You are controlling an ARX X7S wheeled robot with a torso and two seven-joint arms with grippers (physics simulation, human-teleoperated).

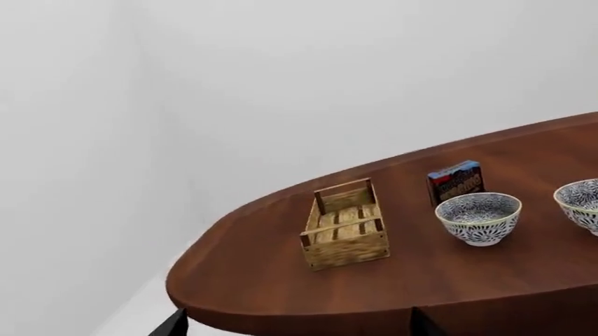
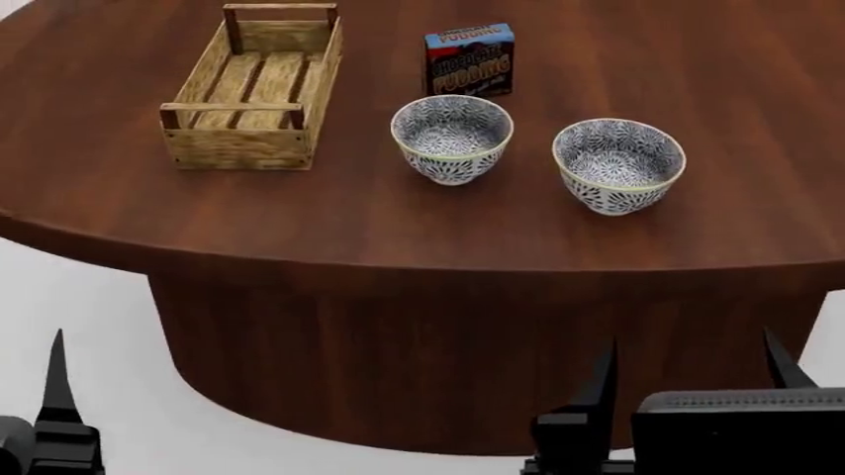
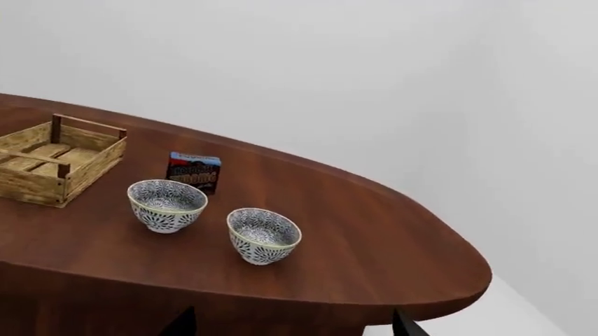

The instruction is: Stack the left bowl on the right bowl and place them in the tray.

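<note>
Two blue-and-white patterned bowls stand upright and empty on the round wooden table [image 2: 396, 223]. The left bowl [image 2: 452, 137] [image 1: 477, 217] [image 3: 167, 204] sits a short gap from the right bowl [image 2: 618, 163] [image 3: 263, 234] [image 1: 581, 203]. The tray [image 2: 251, 94] [image 1: 346, 224] [image 3: 56, 162], a light-wood slatted crate, lies empty to the left of the bowls. My left gripper [image 1: 299, 325] hangs open below the table's near edge, far from everything. My right gripper [image 2: 690, 371] [image 3: 293, 323] is open too, low in front of the table, below the right bowl.
A blue-and-black pudding box [image 2: 469, 57] [image 1: 455, 180] [image 3: 193, 171] stands upright just behind the left bowl, to the right of the tray's far end. The table's thick dark pedestal [image 2: 462, 346] rises in front of both grippers. White floor and walls surround the table.
</note>
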